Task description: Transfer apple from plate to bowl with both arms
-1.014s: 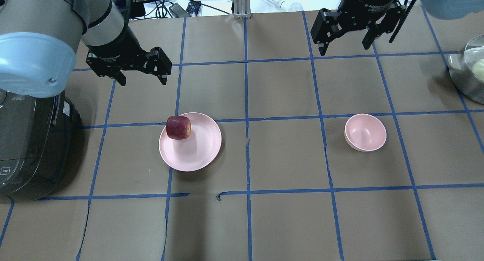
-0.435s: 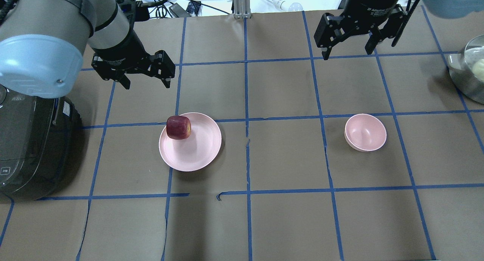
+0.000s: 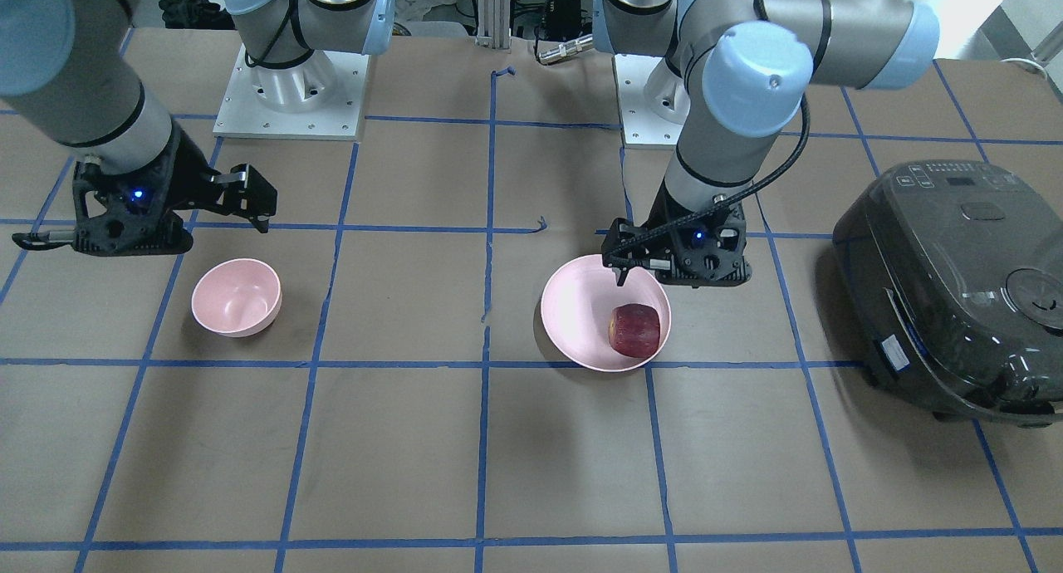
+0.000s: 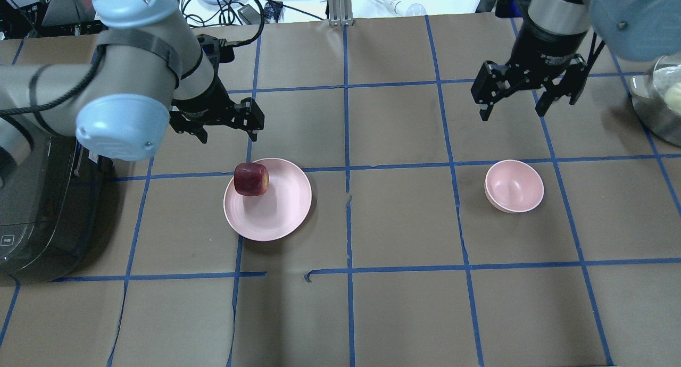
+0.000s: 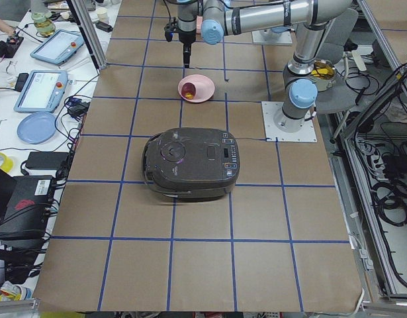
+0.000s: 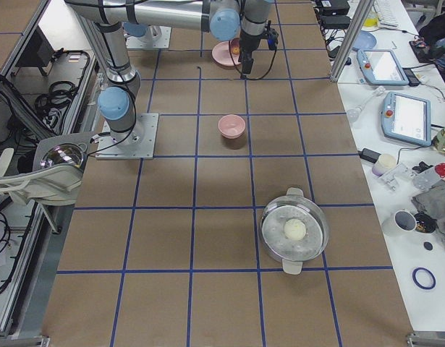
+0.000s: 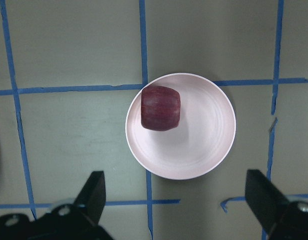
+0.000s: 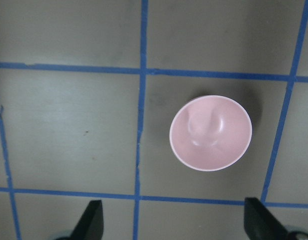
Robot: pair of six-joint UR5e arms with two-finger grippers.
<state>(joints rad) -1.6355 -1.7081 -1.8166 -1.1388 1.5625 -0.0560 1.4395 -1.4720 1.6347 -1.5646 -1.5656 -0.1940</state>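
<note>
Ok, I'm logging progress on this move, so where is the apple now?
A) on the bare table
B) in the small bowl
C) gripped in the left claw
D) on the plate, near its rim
D: the apple sits on the plate by its rim, the left claw open and clear of it, the bowl empty.

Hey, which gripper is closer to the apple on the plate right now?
Left. The left gripper hangs open roughly above the plate that holds the apple. The right gripper hangs open across the table, roughly above the bowl.
</note>
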